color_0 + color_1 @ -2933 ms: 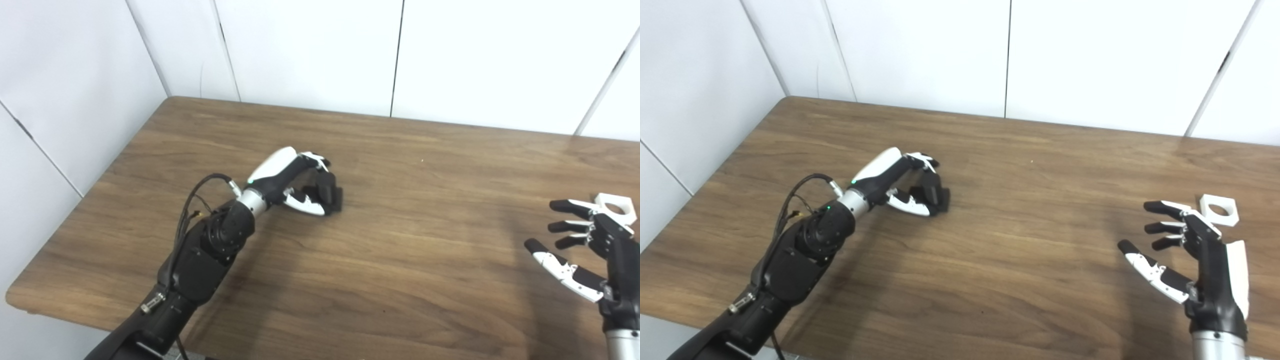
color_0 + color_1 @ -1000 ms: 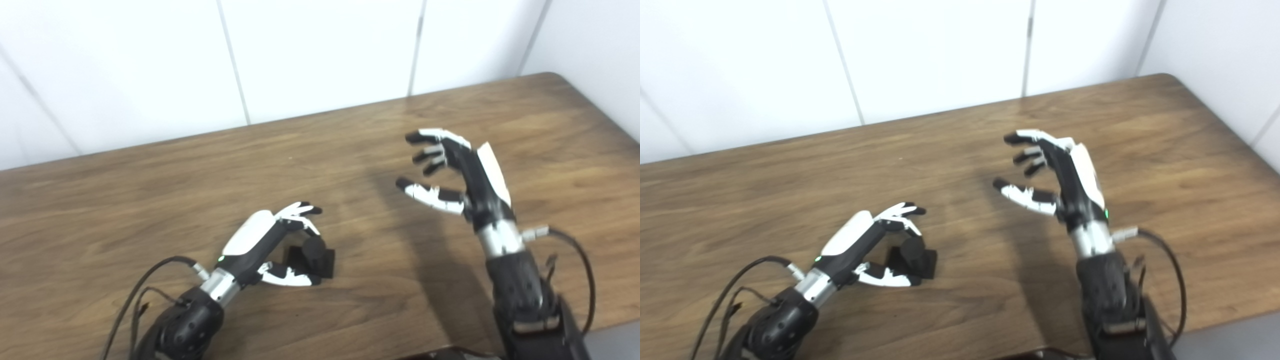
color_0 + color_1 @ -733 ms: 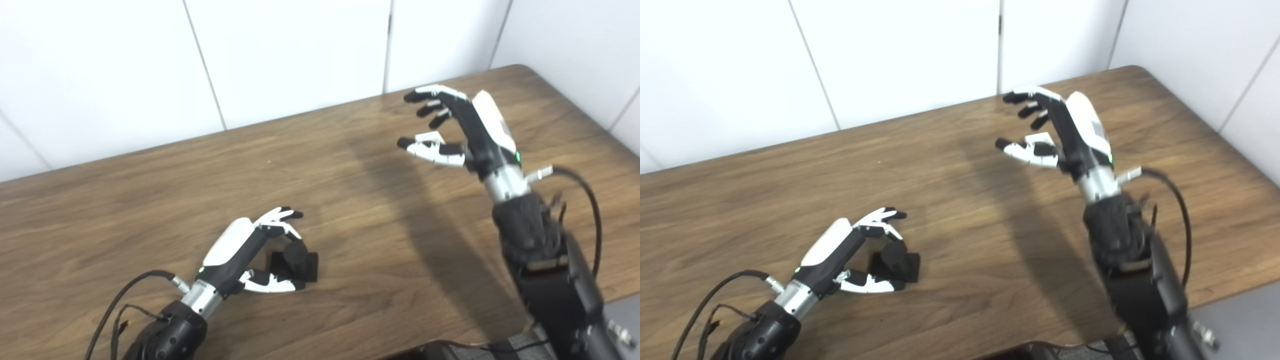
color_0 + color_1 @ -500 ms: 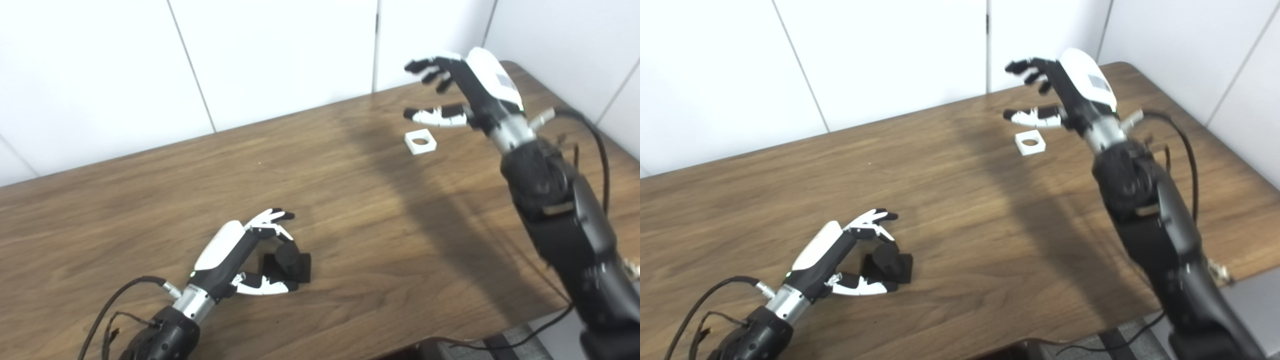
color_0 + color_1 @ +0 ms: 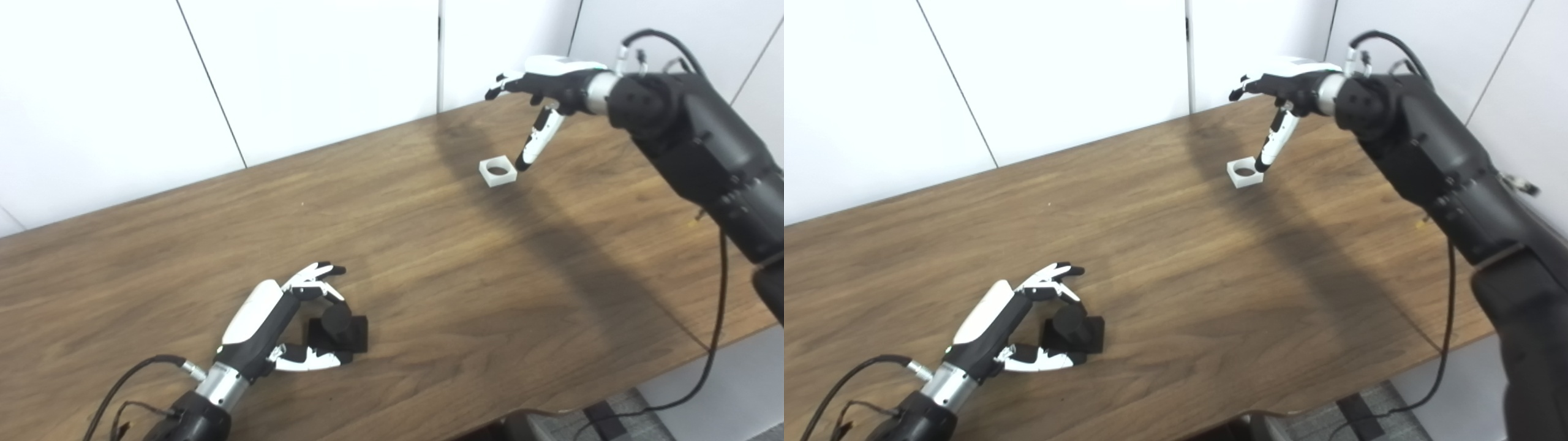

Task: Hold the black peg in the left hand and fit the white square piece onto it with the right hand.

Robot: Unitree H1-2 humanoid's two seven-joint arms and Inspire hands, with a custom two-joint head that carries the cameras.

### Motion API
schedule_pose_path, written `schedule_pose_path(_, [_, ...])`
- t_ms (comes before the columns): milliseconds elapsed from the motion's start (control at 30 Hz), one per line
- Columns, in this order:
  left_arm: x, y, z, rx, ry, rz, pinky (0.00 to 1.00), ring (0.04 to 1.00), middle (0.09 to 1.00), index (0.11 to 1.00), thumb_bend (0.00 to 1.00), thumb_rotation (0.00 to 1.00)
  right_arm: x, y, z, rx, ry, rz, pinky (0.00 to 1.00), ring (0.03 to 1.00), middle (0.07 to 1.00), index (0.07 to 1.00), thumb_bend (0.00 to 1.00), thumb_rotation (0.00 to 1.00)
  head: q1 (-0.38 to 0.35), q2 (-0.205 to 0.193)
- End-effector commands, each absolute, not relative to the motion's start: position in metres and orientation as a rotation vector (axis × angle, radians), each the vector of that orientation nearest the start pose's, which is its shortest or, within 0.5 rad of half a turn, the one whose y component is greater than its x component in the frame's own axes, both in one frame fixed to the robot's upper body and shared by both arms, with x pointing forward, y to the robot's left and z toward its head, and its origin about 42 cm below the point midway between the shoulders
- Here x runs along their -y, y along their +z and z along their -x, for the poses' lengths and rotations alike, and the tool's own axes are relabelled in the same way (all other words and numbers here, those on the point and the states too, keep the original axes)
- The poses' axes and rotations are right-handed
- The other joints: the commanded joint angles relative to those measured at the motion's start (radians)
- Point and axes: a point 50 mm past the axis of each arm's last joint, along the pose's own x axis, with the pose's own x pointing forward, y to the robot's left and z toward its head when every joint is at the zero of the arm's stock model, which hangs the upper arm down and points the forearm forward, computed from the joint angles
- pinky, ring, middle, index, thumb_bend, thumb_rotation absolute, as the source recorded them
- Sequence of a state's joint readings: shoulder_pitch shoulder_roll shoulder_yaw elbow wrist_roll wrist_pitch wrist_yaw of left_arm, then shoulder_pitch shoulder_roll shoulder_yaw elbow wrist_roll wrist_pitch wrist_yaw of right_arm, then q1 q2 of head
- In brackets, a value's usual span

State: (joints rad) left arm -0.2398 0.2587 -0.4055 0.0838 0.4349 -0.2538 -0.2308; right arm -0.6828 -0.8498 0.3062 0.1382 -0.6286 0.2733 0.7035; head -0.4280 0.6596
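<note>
Black peg [image 5: 337, 321], a short round post rising from a square black base, stands on the wooden table [image 5: 429, 257] near its front edge, cupped loosely by the robot's left hand [image 5: 288, 324]. That hand lies low on the tabletop with its fingers [image 5: 318, 272] arched over the far side of the peg and its thumb [image 5: 312, 361] stretched along the near side; the digits are spread and none is clearly pressing on the peg, so the hand reads as open around it rather than gripping. White square piece [image 5: 497, 171], a flat block with a round hole through its middle, lies flat on the table far across toward the back right, well apart from the peg. Above it hangs the right hand [image 5: 548, 92], palm down, fingers [image 5: 1243, 86] pointing left, roughly along the table's back edge, and holding nothing, while its thumb [image 5: 1274, 144] points steeply down with the tip just beside the piece's right edge; whether the tip touches the piece cannot be told. The right arm [image 5: 692, 141] reaches in over the table's right side, a black cable [image 5: 713, 343] trailing below it.
</note>
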Motion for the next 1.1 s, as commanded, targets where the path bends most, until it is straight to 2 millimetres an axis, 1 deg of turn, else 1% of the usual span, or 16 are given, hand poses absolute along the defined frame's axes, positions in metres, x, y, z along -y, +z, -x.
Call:
schedule_pose_path(0, [-0.171,0.107,-0.320,0.234,-0.739,-0.793,0.82,0.934,0.875,0.491,0.52,0.06,0.392,0.359,-0.450,-0.241,0.255,1.574,0.85,0.984,0.991,0.882,0.92,0.18,0.001,0.000])
schedule_pose_path(167, [-0.172,0.107,-0.320,0.231,-0.734,-0.788,0.82,0.935,0.876,0.491,0.52,0.06,0.393,0.352,-0.464,-0.321,0.268,1.606,0.89,0.998,0.998,0.887,0.94,0.21,0.007,0.000])
schedule_pose_path(233, [-0.172,0.107,-0.320,0.228,-0.735,-0.790,0.84,0.937,0.879,0.491,0.52,0.06,0.392,0.349,-0.467,-0.347,0.272,1.601,0.92,1.000,1.000,0.891,0.94,0.21,0.008,0.000])
schedule_pose_path(400, [-0.172,0.107,-0.320,0.234,-0.735,-0.796,0.86,0.935,0.878,0.491,0.52,0.06,0.388,0.332,-0.472,-0.387,0.272,1.588,0.92,1.000,1.000,0.891,0.96,0.21,0.018,0.004])
schedule_pose_path(500, [-0.172,0.108,-0.320,0.229,-0.729,-0.797,0.86,0.935,0.877,0.491,0.52,0.06,0.387,0.320,-0.472,-0.373,0.270,1.578,0.95,1.000,0.998,0.884,0.94,0.20,0.021,0.005])
schedule_pose_path(633, [-0.172,0.110,-0.319,0.217,-0.728,-0.809,0.86,0.939,0.882,0.491,0.52,0.06,0.387,0.305,-0.472,-0.347,0.261,1.563,0.95,0.987,0.981,0.864,0.90,0.18,0.031,0.010])
schedule_pose_path(733, [-0.171,0.110,-0.319,0.213,-0.729,-0.808,0.87,0.943,0.882,0.491,0.52,0.06,0.388,0.295,-0.472,-0.326,0.254,1.552,0.95,0.970,0.965,0.847,0.89,0.16,0.031,0.010])
schedule_pose_path(833, [-0.171,0.111,-0.318,0.214,-0.727,-0.805,0.87,0.942,0.880,0.491,0.52,0.06,0.385,0.288,-0.470,-0.335,0.257,1.539,0.96,0.980,0.967,0.853,0.87,0.18,0.039,0.017])
schedule_pose_path(1067, [-0.171,0.111,-0.317,0.211,-0.725,-0.814,0.88,0.944,0.879,0.491,0.52,0.06,0.381,0.267,-0.468,-0.324,0.271,1.505,0.95,0.960,0.947,0.838,0.85,0.17,0.053,0.025])
